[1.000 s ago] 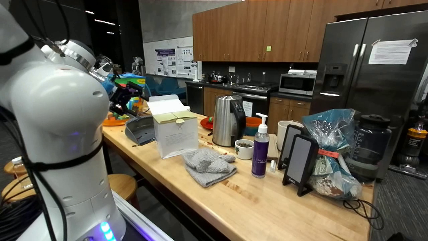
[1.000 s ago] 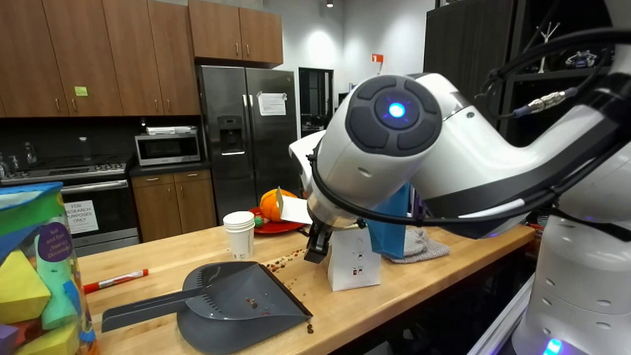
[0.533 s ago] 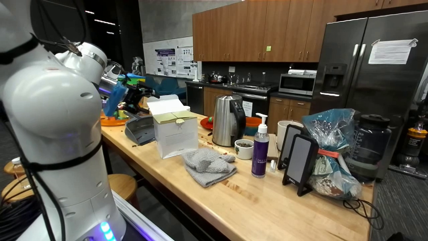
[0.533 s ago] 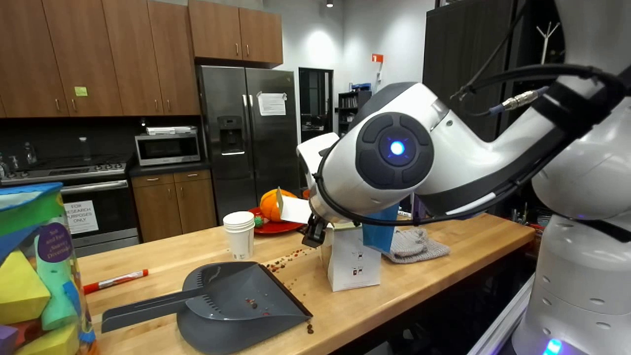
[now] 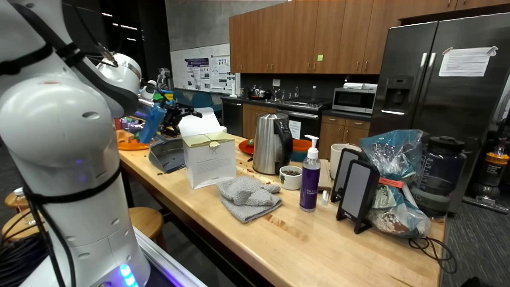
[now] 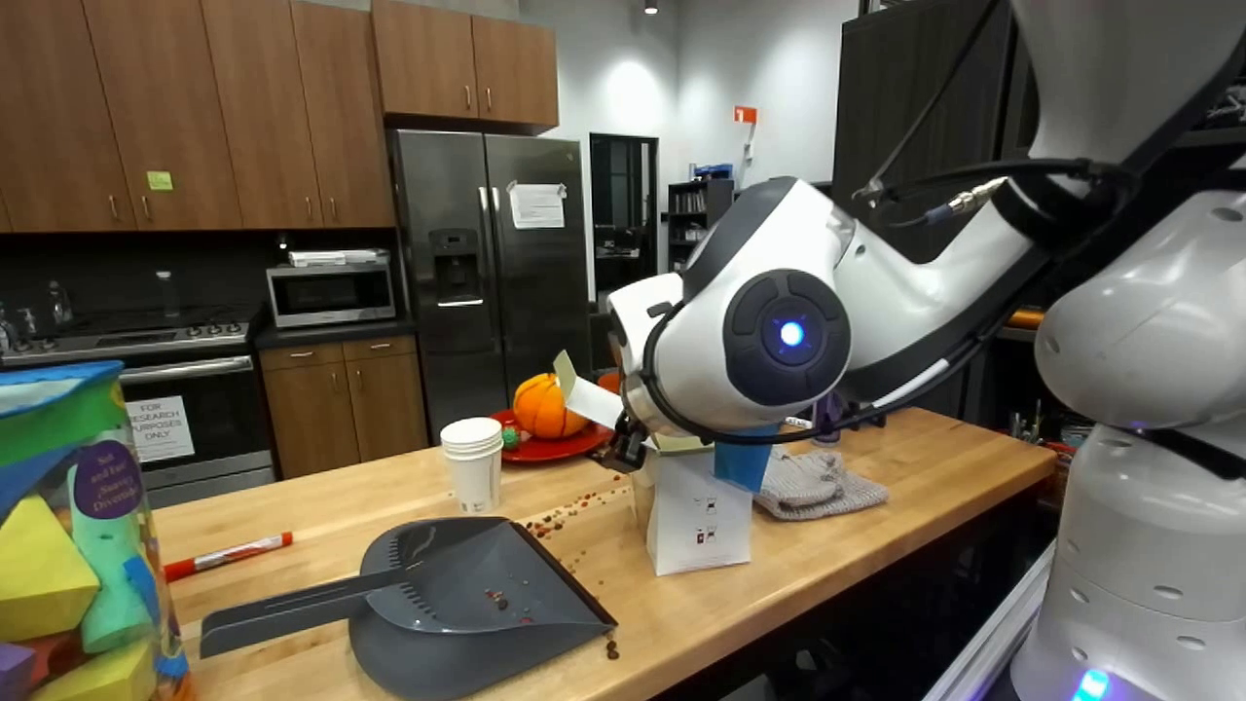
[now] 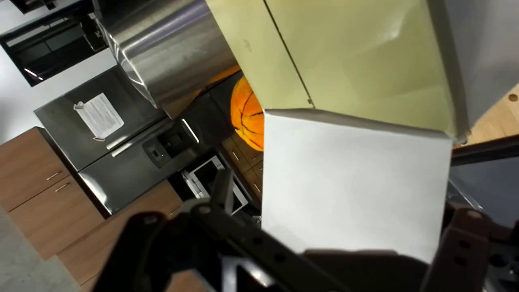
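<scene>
My gripper [image 5: 186,124] is open beside the raised lid flap of a white box; it is partly hidden behind the arm in an exterior view [image 6: 626,450]. The white box [image 5: 211,165] stands upright on the wooden counter and also shows in an exterior view [image 6: 701,521]. Its white lid flap [image 7: 352,178] stands up between the spread fingers in the wrist view. Its pale green inner flaps [image 7: 348,61] lie closed on top. The fingers seem close to the flap; I cannot tell whether they touch it.
A grey dustpan [image 6: 467,594] lies beside the box. A steel kettle [image 5: 266,143], grey cloth [image 5: 249,197], pump bottle [image 5: 310,179], paper cups [image 6: 473,462], and a red plate [image 6: 550,448] with an orange pumpkin [image 6: 547,405] stand around. Small crumbs [image 6: 550,521] are scattered on the counter.
My gripper has moved towards the box, to the right in an exterior view. The white lid flap has tilted further upright. The box body has stayed put.
</scene>
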Robot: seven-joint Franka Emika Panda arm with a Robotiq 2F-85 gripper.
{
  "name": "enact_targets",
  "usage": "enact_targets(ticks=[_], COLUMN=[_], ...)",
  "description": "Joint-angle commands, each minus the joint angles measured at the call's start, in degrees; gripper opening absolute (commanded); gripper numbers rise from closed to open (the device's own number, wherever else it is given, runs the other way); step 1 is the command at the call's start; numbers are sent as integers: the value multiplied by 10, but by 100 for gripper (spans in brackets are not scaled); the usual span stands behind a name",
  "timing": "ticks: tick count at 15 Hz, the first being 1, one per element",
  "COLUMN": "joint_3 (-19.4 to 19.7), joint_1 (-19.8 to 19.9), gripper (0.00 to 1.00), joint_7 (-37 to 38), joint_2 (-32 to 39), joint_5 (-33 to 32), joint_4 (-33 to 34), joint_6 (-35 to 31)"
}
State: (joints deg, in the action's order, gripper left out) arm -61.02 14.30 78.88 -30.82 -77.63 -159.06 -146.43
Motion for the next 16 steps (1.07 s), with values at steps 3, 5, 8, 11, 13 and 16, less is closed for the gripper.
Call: enact_targets(ticks=[3, 5, 8, 11, 13, 16], joint_3=[112, 174, 262, 330, 366, 399], joint_1=[-91, -150, -224, -282, -311, -336], gripper=[100, 100, 100, 100, 100, 100], joint_7=[87, 95, 95, 84, 66, 50], joint_2=[84, 99, 113, 120, 118, 105], joint_5=[-135, -159, -183, -184, -163, -133], joint_4=[1, 0, 0, 0, 1, 1], joint_6=[74, 96, 106, 111, 111, 112])
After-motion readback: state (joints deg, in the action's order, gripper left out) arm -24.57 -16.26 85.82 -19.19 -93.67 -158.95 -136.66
